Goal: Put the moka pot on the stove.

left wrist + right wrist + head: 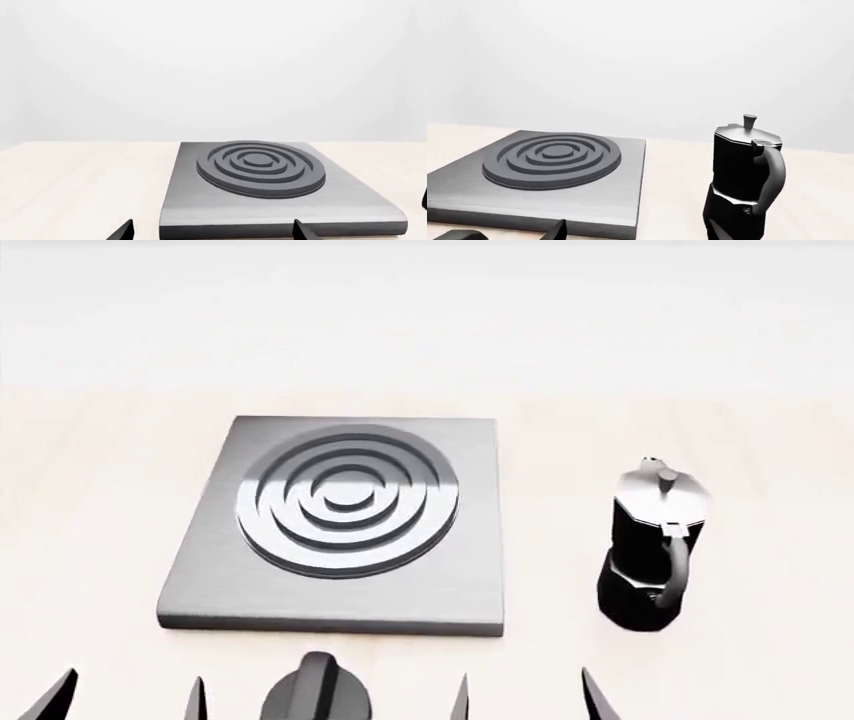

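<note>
The moka pot [650, 545] is seen upright on the pale table [80, 530], just to the right of the stove [441, 580] and apart from it, with its curved handle turned toward the near side and its silver lid shut. The stove lies flat to the pot's left, its raised rings [347, 502] left bare. A short black knob [318, 695] is seen at the near edge, in front of the stove.

Nothing is grasped. The right gripper [523, 702] is held near and low with its fingers spread and empty, short of the pot; the left gripper [130, 700] is likewise spread and empty in front of the stove's near left corner.

The step in hand is judged to be the approach, with the pot not yet taken. The next move calls for the right gripper to be carried forward and a little right, so that the pot's waist or handle is closed upon without the pot being tipped.

Open table is seen to the right of and beyond the pot. To the left, the stove's raised right edge must be cleared by a lift before the pot is carried over the rings
</note>
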Robot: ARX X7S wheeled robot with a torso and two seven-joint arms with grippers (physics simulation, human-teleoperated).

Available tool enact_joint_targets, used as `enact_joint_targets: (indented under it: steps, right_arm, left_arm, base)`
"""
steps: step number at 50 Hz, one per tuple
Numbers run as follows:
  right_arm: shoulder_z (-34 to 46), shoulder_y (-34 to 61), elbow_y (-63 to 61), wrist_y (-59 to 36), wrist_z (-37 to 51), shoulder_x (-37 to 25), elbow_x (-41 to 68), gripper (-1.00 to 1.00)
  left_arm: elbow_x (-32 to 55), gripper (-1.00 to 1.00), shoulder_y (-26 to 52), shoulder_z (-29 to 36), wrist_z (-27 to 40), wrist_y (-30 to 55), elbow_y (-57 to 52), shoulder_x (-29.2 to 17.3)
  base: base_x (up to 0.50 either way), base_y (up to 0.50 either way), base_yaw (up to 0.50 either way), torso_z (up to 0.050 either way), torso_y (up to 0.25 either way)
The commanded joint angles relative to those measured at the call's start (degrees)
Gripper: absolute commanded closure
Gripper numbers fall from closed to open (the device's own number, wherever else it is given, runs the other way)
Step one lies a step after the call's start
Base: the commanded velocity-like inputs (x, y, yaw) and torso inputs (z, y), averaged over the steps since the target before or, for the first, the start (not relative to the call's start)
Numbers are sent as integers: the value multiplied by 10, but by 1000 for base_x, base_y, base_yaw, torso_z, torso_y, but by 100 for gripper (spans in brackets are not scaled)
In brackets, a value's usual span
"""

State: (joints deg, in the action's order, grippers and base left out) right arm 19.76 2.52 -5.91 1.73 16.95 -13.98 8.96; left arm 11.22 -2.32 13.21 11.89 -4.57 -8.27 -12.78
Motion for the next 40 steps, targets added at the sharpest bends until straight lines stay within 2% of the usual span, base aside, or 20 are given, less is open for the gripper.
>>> enact_joint_targets:
  steps: [1, 40]
  right_arm:
    - [5, 0, -2, 0, 3, -1, 0, -100]
    - [14, 4, 3, 7, 9, -6, 8, -100]
  left_arm:
    - [1, -100, 3, 4, 2, -4, 7, -2]
    - [7, -100, 5, 14, 12, -6, 8, -11]
  base:
    - [0, 121, 0, 0, 0]
    - [0, 120, 0, 0, 0]
